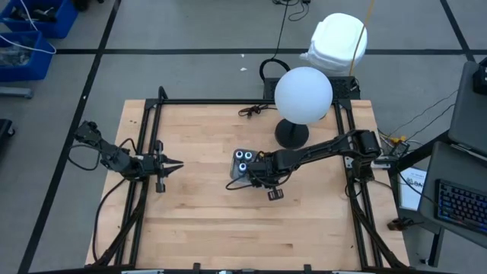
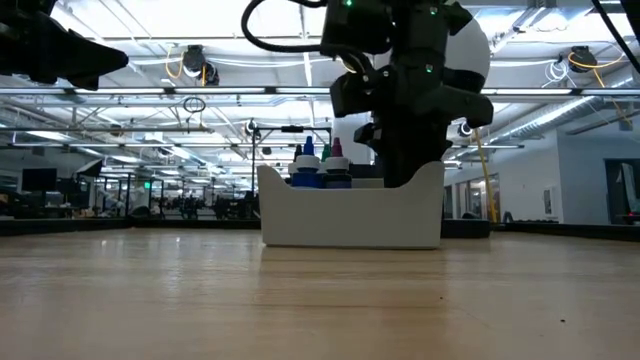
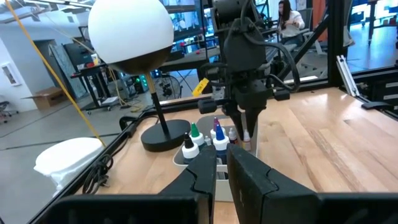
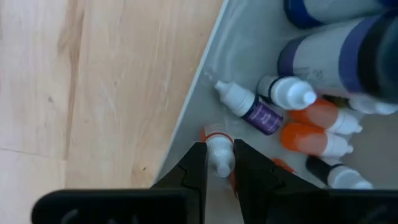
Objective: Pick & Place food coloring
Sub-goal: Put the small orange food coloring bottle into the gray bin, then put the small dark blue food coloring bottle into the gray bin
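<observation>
we see the right gripper (image 4: 219,163) reaching down into the tray (image 1: 237,172), which sits near the middle of the table (image 1: 198,221), just left of the lamp (image 1: 302,95). in the right wrist view its two fingers (image 4: 193,167) stand only a narrow gap apart, and a small white-capped bottle (image 4: 217,149) with an orange collar sits right between them, its cap pinched at the fingertips. so the jaws are nearly closed and have hold of that bottle, which lies against the tray's pale wall (image 4: 205,93).

beside it on the tray floor lie more food coloring bottles: a purple one (image 4: 252,107) tipped on its side, two orange ones (image 4: 317,127), and a dark one (image 4: 333,173) at the edge. bigger blue-labelled bottles (image 4: 336,56) fill the far part of the tray. in the low view we see blue and green caps (image 2: 318,160) standing up above the tray's white wall (image 2: 350,215), with the right gripper (image 2: 400,150) coming down from above behind them. in the high view three round jar tops (image 1: 243,156) show at the tray's left end.

the left gripper (image 1: 173,164) waits over the table's left side, well apart from the tray, pointing toward it. in its wrist view its fingers (image 3: 245,177) stand close together with a slim gap between them and nothing in it.
</observation>
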Controlling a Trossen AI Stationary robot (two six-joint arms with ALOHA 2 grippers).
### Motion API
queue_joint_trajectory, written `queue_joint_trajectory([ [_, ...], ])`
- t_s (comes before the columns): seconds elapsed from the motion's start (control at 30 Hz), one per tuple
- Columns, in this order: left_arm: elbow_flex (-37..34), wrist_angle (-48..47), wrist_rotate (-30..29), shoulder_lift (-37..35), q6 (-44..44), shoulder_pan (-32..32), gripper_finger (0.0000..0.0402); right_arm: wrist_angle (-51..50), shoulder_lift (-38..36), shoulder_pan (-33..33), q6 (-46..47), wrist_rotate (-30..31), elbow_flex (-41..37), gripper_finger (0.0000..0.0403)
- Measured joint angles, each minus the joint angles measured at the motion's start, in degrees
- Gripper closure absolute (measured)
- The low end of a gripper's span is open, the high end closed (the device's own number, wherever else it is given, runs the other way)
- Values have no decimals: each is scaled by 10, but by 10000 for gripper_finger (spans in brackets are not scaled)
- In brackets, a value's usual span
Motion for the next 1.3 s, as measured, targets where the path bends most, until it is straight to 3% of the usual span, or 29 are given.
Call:
queue_joint_trajectory([
  [0.17,0,0,0,0,0,0,355,8,0,-1,-4,-1,0,350],
  [0.47,0,0,0,0,-3,0,355,13,0,-5,-8,-44,0,299],
  [0.77,0,0,1,0,-14,0,355,1,-41,-9,-10,-13,0,285],
  [0.93,0,0,1,0,-14,0,355,-45,-133,-3,18,39,0,287],
  [1.07,0,0,2,0,-15,0,355,-42,-242,24,76,48,-13,306],
  [1.17,0,0,2,0,-16,0,355,14,-352,66,90,50,-79,344],
  [1.3,0,0,2,0,-21,0,355,142,-534,103,128,92,-225,395],
])
